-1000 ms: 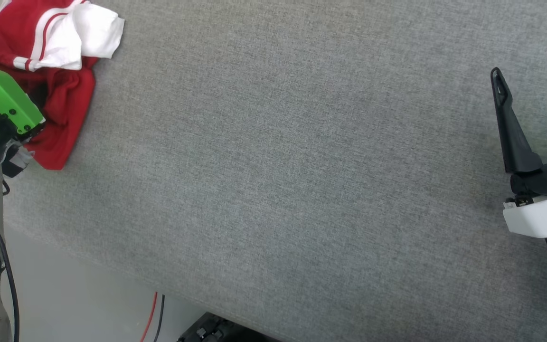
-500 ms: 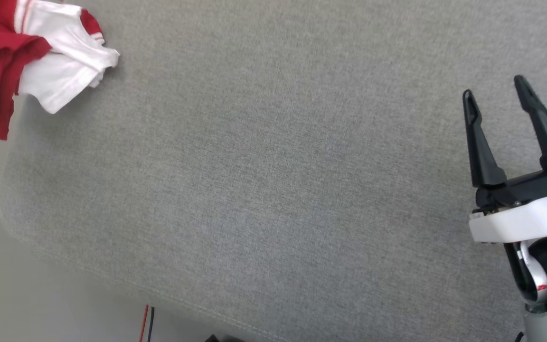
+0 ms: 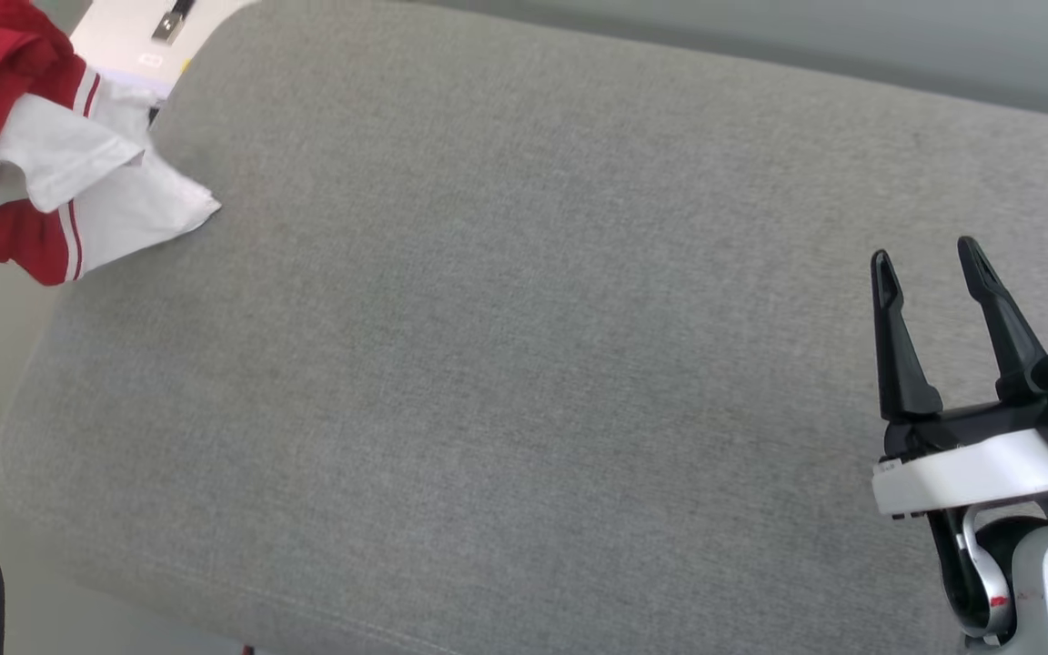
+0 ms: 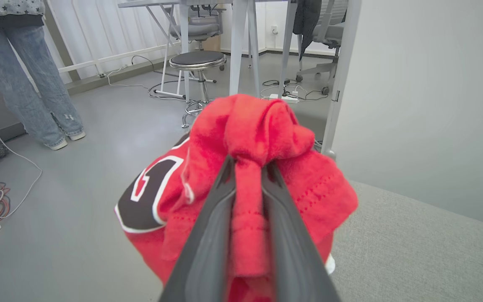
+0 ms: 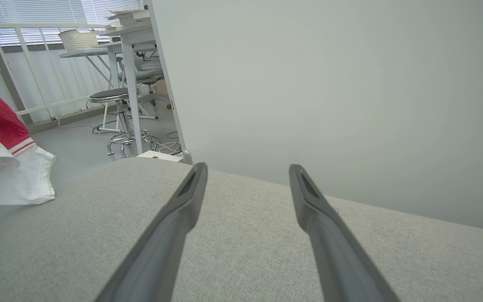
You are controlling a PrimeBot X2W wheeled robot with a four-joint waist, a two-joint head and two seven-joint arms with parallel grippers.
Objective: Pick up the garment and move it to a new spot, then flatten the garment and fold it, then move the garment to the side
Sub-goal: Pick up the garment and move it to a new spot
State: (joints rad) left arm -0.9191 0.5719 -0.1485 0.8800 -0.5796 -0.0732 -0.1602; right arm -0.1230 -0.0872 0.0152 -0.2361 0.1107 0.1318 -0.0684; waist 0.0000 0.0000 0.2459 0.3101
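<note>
L tool [image 4: 248, 164] is clamping red jersey [image 4: 262, 126], holding it up at left edge of grey cushion [image 3: 524, 364]; R tool [image 3: 924, 253] is hovering open, well apart.

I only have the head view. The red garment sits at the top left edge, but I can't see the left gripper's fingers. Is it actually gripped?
Observer: Yes. In the left wrist view the left gripper is shut on a bunched red fold of the garment.
Operator: Is anyone close on that side?
Observer: A person's legs in jeans stand on the floor beyond the garment, left of a stool in that view.
</note>
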